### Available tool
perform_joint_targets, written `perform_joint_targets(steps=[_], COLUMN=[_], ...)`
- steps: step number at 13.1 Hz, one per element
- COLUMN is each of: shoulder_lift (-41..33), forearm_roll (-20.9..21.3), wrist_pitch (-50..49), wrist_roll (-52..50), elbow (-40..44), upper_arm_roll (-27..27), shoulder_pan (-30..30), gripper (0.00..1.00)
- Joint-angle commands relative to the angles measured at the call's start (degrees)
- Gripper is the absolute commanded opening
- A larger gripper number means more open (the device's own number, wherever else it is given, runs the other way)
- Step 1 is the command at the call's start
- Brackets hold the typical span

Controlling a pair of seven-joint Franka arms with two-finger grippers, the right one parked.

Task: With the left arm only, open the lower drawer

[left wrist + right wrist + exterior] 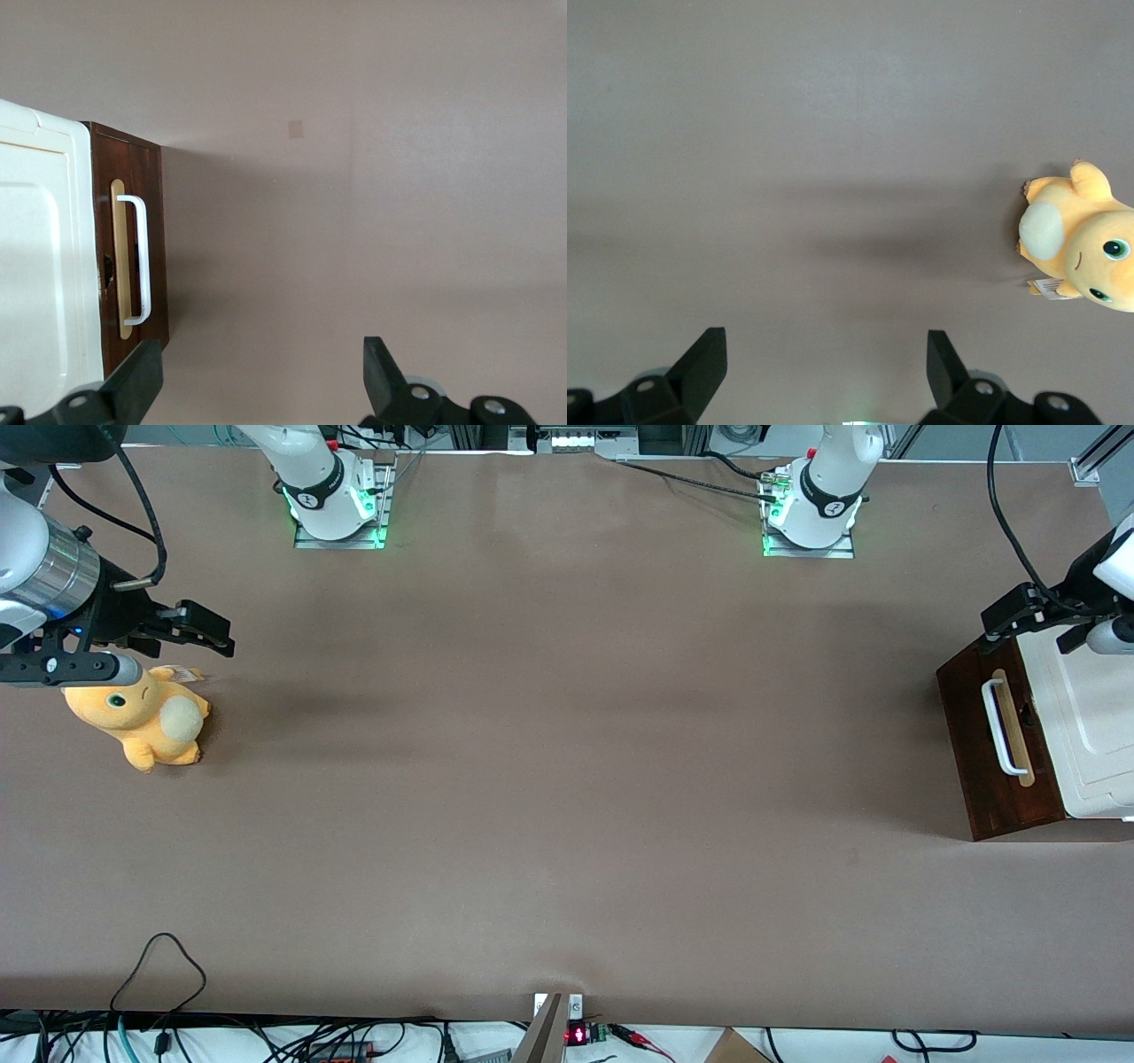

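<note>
- One gripper (pixel 261 376), on the left arm (pixel 1118 558), hovers above the cabinet (pixel 1094 726) at the working arm's end of the table (pixel 567 779); its two black fingers (pixel 137 381) stand wide apart, holding nothing and touching nothing; in the wrist view brown table shows between them
- One lower drawer (pixel 992 762), shut: its dark brown front faces the middle of the table; one white bar handle (pixel 999 726) sits on one pale wood strip (pixel 1019 731), running along the front; the gripper is above the handle and apart from it
- One white moulded cabinet top (pixel 35 266) lies above the drawer front; its rim overhangs just beside the pale strip
- In front of the drawer the brown table runs bare toward the parked arm's end; the cabinet's end nearer the front camera lies well in from the table edge
- One orange plush toy (pixel 142 722) lies toward the parked arm's end, well apart from the drawer
- Two arm bases (pixel 337 500) with green lights stand along the table edge farthest from the front camera
- Loose black cables (pixel 159 974) trail at the edge nearest that camera
</note>
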Motion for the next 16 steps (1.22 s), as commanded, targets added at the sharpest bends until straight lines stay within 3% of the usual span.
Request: perform_joint_targets(steps=[1,12,16], shoulder_lift=[1.01,2.76,3.38], forearm_roll=[-1.08,-0.37,0.15], wrist_pitch=[-1.69,-6.0,-3.37], wrist_roll=[-0.11,0.08,-0.28], elbow=[2.13,0.55,0.55], upper_arm_roll=[-0.24,0.11,-0.59], shoulder_pan=[0.41,0.33,0.24], gripper=[1.0,1.0,1.0])
